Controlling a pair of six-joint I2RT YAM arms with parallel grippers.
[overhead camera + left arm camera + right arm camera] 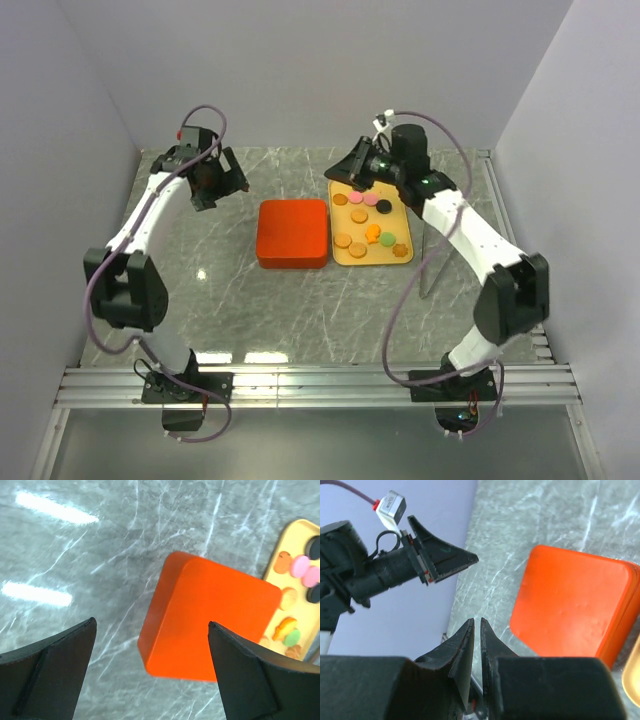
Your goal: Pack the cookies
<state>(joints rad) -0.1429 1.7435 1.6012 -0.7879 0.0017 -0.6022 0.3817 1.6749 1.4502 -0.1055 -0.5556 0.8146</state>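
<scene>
Several cookies [358, 215], orange-tan, pink, green and black, lie on a yellow tray [402, 225] right of centre. They also show in the left wrist view [301, 566] on the tray [290, 530]. An orange-red square box [293, 233] with a smooth closed top stands just left of the tray. My left gripper [222, 180] is open and empty, held above the table to the back left of the box [210, 625]. My right gripper [350, 170] is shut and empty above the tray's back left corner.
In the right wrist view, the box [570, 610] lies to the right of my shut right gripper [476, 621], and the left gripper [445, 560] shows beyond. Walls enclose the marble table [200, 300] on three sides. A metal rail [320, 385] runs along the near edge.
</scene>
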